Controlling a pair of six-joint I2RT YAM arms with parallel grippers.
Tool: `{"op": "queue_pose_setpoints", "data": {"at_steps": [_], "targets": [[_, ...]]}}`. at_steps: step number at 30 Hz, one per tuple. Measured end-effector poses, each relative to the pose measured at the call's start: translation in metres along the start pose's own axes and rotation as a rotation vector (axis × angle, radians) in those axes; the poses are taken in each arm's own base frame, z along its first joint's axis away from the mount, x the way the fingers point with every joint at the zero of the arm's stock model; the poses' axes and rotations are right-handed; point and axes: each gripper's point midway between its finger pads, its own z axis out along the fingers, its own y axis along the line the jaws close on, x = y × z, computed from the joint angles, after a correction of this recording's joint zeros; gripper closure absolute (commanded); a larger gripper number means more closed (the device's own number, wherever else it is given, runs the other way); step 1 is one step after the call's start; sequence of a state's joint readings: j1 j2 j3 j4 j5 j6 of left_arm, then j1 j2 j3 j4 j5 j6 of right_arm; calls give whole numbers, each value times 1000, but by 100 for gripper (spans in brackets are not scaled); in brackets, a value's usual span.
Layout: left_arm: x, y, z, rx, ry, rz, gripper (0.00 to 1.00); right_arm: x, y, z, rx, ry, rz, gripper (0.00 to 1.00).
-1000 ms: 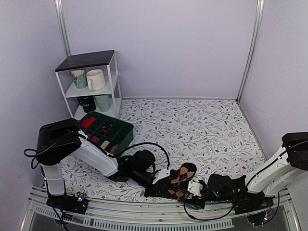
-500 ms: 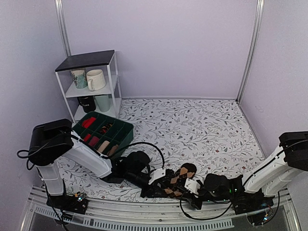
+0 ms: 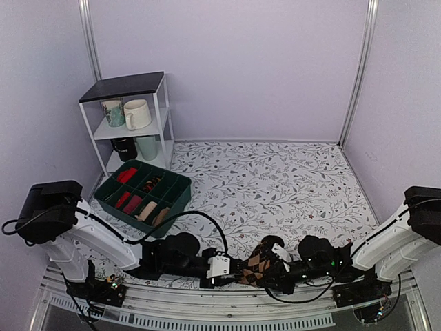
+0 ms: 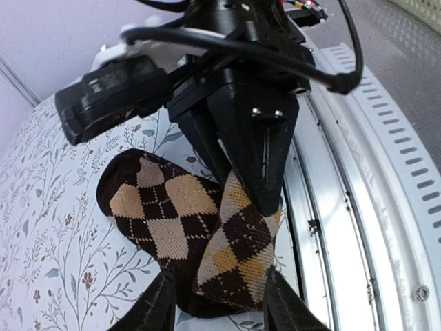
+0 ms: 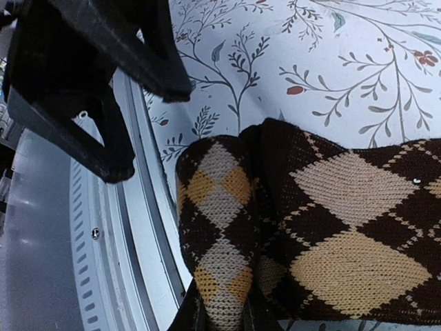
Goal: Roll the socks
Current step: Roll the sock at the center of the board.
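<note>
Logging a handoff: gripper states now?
Left gripper: open, short of the sock.
Right gripper: shut on the sock.

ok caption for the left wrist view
Argyle socks in front of the left gripper, the right gripper pinching the far end

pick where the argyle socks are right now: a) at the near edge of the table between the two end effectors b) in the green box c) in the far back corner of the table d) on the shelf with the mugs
a, the socks lie on the table by its near edge, with the left end effector on one side and the right end effector on the other.
</note>
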State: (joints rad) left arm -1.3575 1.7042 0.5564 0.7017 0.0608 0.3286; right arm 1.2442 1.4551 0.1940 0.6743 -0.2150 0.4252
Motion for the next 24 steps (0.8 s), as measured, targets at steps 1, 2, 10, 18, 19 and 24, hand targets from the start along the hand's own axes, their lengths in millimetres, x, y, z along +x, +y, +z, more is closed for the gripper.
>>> {"op": "queue_pose_setpoints", "data": {"at_steps": [1, 2, 10, 18, 19, 24], "targets": [[1, -2, 2, 0, -2, 26, 50, 1, -1, 0, -15, 10, 34, 95], [3, -3, 3, 1, 0, 41, 49, 2, -1, 0, -26, 19, 52, 95], [16, -9, 12, -3, 20, 125, 47, 2, 7, 10, -117, 62, 130, 95], [31, -17, 19, 25, 52, 138, 49, 2, 7, 8, -141, 76, 148, 95], [33, -18, 19, 29, 58, 137, 49, 2, 7, 8, -144, 78, 154, 95], [33, -18, 21, 36, 67, 136, 66, 3, 7, 8, -156, 87, 167, 95]]}}
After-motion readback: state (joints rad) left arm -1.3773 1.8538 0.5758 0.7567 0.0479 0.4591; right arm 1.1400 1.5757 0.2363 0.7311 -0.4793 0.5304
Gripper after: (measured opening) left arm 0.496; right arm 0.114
